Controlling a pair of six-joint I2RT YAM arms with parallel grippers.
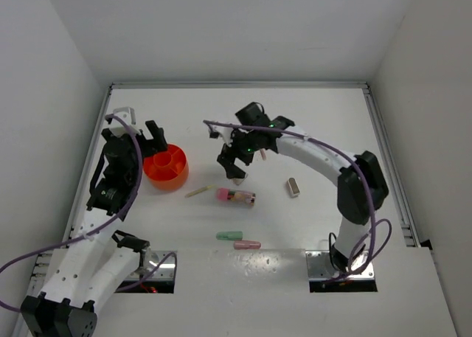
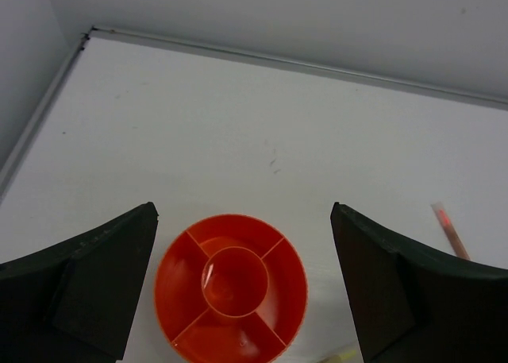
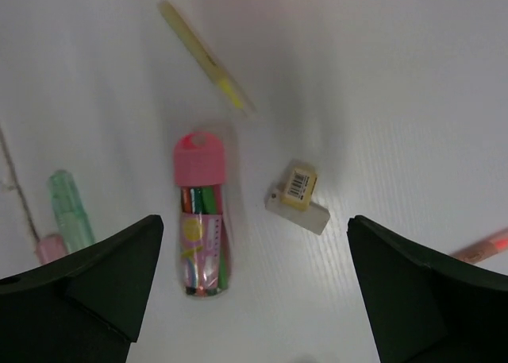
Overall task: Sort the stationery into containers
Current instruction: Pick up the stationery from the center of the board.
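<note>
Top external view: low in the middle of the desk (image 1: 317, 108), nearest the arm bases, you are seeing the pink bar (image 1: 247, 244) and the green bar (image 1: 229, 236) lying just beside each other. Above them the pink-capped tube (image 1: 236, 197) is lying on its side, with the pale yellow stick (image 1: 198, 192) to its left and a brown block (image 1: 293, 187) well to its right. At frame centre the right end effector (image 1: 232, 167) is hovering over a beige block (image 3: 298, 198), its fingers spread wide and gripping nothing. A pink stick (image 3: 480, 250) is showing at the right edge of the right wrist view. In the left half the orange tub (image 1: 165, 166) is sitting upright, and the left end effector (image 1: 155, 138) is hanging at its upper-left rim, fingers wide apart, holding nothing.
</note>
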